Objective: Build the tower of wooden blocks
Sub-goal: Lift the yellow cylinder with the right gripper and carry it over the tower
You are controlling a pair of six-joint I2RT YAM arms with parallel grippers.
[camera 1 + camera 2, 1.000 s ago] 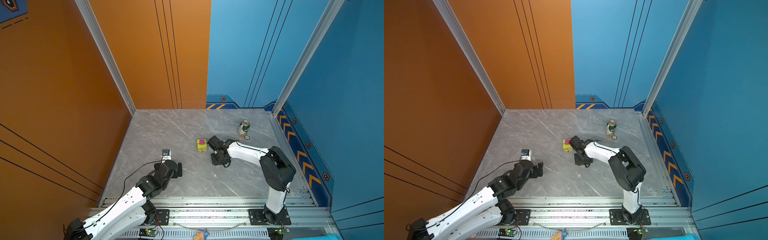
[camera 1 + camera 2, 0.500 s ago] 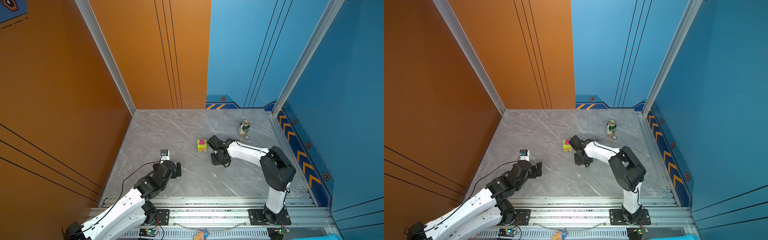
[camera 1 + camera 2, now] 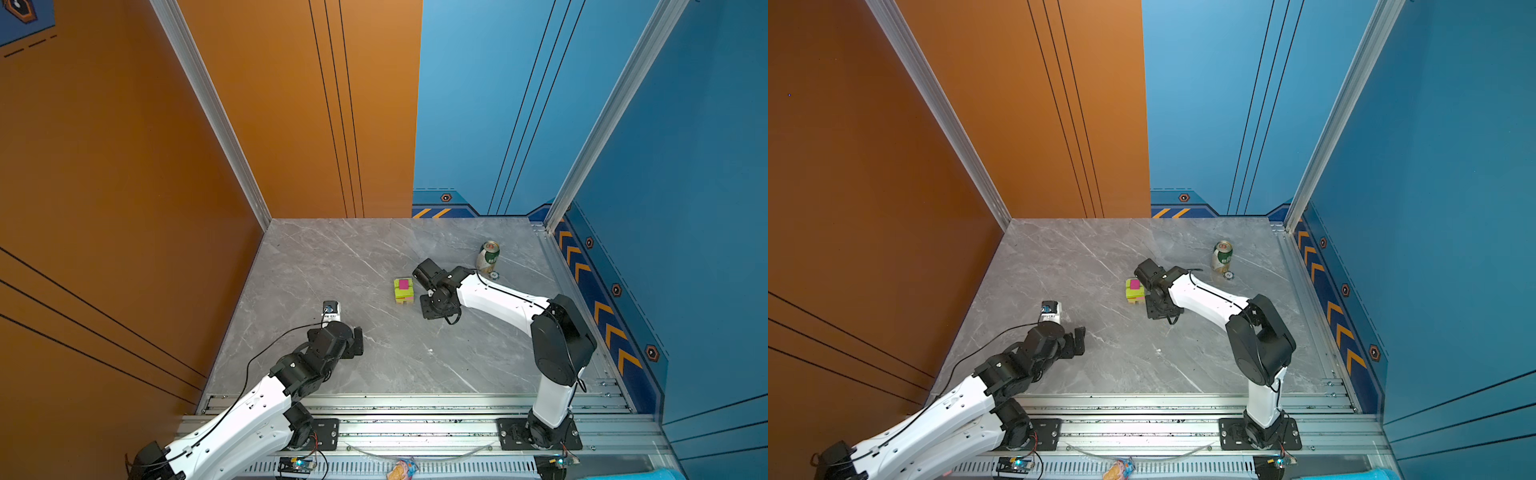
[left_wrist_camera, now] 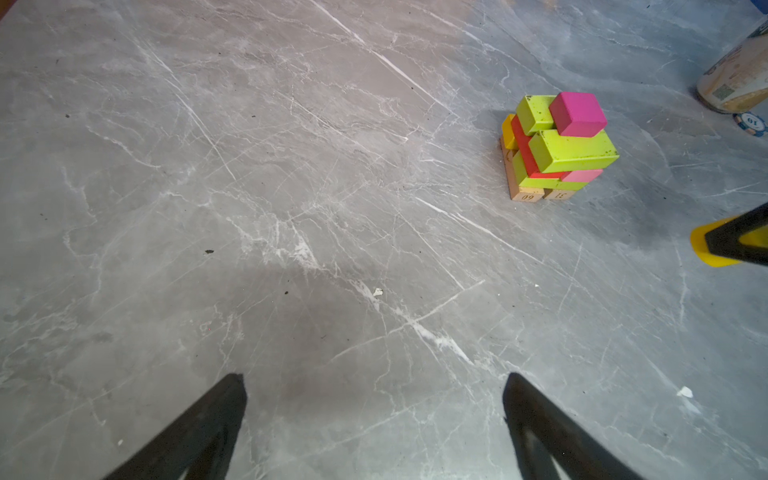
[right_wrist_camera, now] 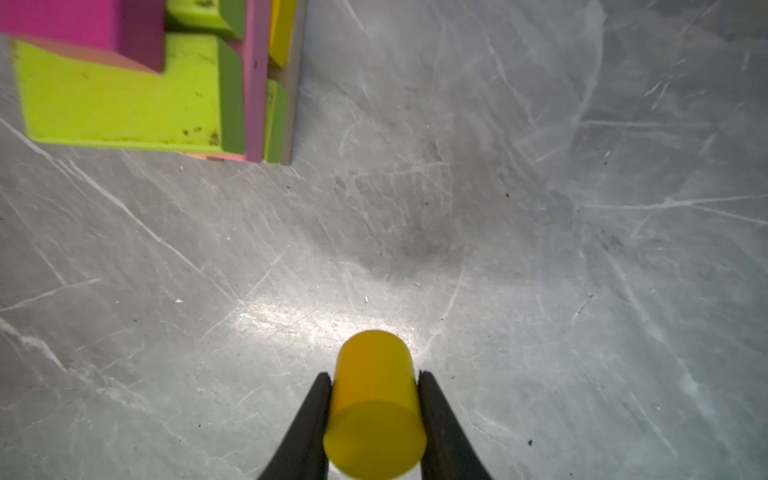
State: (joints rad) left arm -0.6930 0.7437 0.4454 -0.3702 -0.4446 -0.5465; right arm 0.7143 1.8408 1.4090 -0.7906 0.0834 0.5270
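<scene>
**Cylinder gripped right, tower just to its left**

My right pincer (image 5: 374, 375) is closed on the yellow cylinder (image 5: 374, 407). The jaws press its round sides and its long axis runs along the fingers. In both top views the tower (image 3: 403, 289) stands mid-floor (image 3: 332, 257), just left of my right wrist and not touching it, so I judge the move goes leftward, over the top. The right arm is far nearer. My left pincer (image 4: 374, 378) is wide open and empty, lower left, well apart.

Both wrist views show the grip, plus the magenta cube (image 5: 83, 29) on the lime slabs (image 5: 120, 91). The top views hide the cylinder. The left wrist view shows the layers, with the tan bars (image 4: 528, 193) lowest.
</scene>
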